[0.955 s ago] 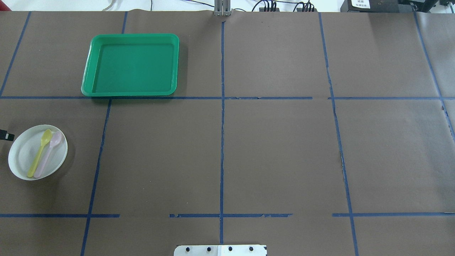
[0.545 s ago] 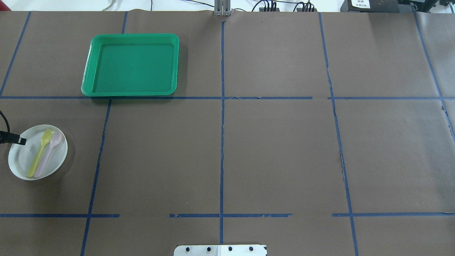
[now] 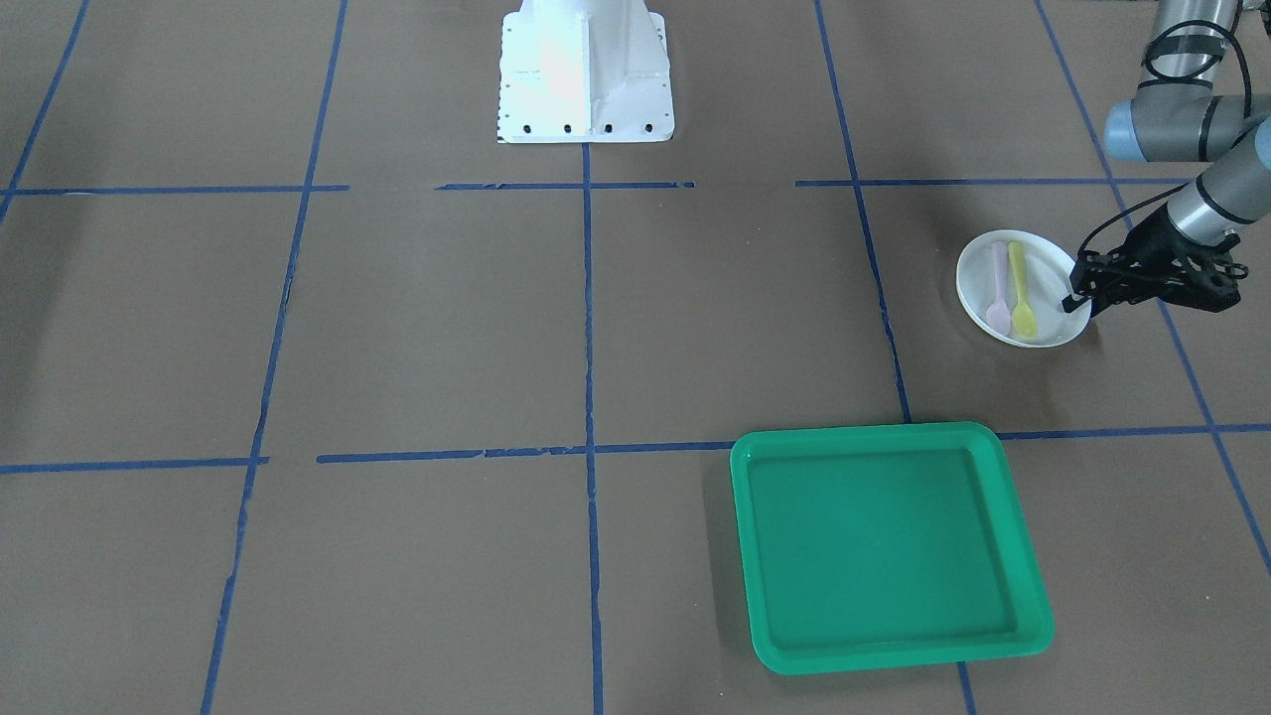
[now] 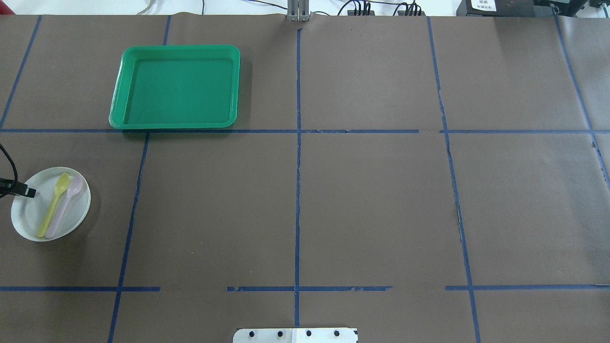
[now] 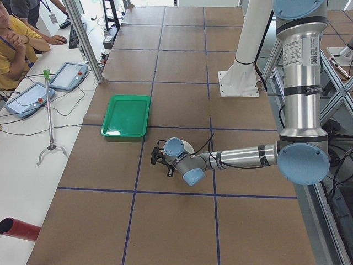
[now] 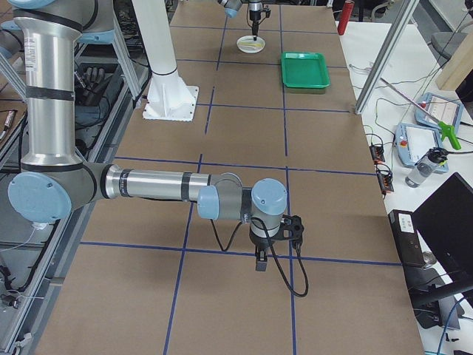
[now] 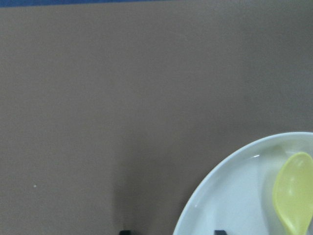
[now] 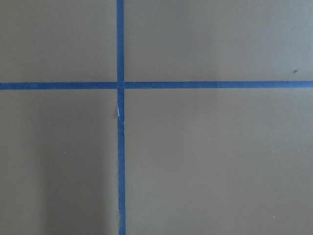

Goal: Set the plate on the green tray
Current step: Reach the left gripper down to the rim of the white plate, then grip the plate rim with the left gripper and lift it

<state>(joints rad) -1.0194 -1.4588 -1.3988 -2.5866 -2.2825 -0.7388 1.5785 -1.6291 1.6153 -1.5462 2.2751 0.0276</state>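
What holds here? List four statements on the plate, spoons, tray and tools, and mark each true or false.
1. The plate lies on the green tray. False: it rests on the table, apart from the tray.
2. A yellow spoon and a pink spoon lie in the plate. True.
3. The left tool is at the plate's rim. True.
4. The right tool is beside the plate. False: it hangs far from it, over a tape crossing.

- Left arm [image 5: 237, 157] is holding its forearm low and nearly level.
- Left gripper [image 3: 1080, 288] is pointing down, jaws standing apart.
- Right arm [image 6: 148, 183] is holding its forearm low and level.
- Right gripper [image 6: 260, 259] is pointing down; jaw state unclear.
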